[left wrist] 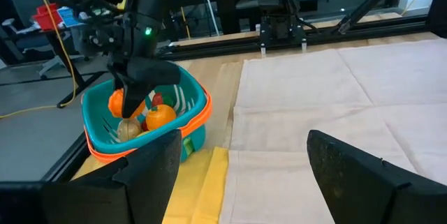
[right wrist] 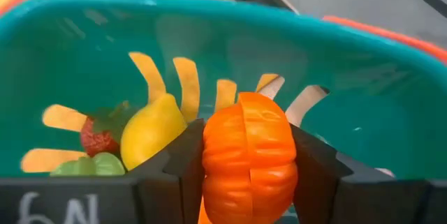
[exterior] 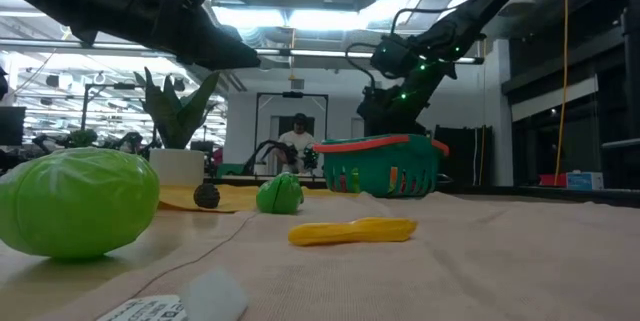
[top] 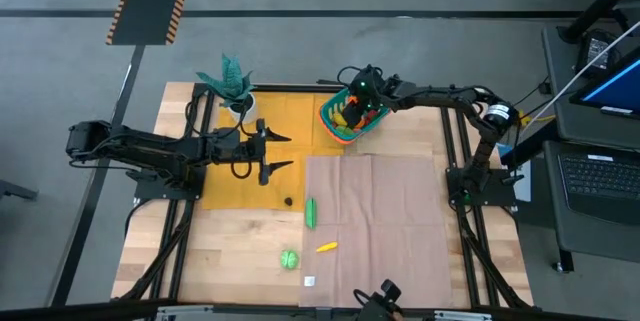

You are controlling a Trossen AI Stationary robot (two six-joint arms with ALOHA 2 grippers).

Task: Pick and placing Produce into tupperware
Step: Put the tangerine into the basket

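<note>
The teal tupperware with the orange-red rim stands at the far middle of the table. Inside it lie a yellow lemon, a strawberry, a green piece and an orange. My right gripper reaches down into it, shut on a ribbed orange toy. A long green vegetable, a round green one, a yellow piece and a small dark ball lie loose on the table. My left gripper hovers open over the yellow mat, left of the tupperware. My right gripper pinches the ribbed orange toy by its two sides, one finger on each flank. It comes from above, pointing down into the tupperware. The toy sits between the fingers among the other produce; whether it rests on the bottom, I cannot tell.
A teal plant in a white pot stands at the far left corner of the yellow mat. A tan cloth covers the table's right half. A white tag lies near the front edge. A person sits far behind the table.
</note>
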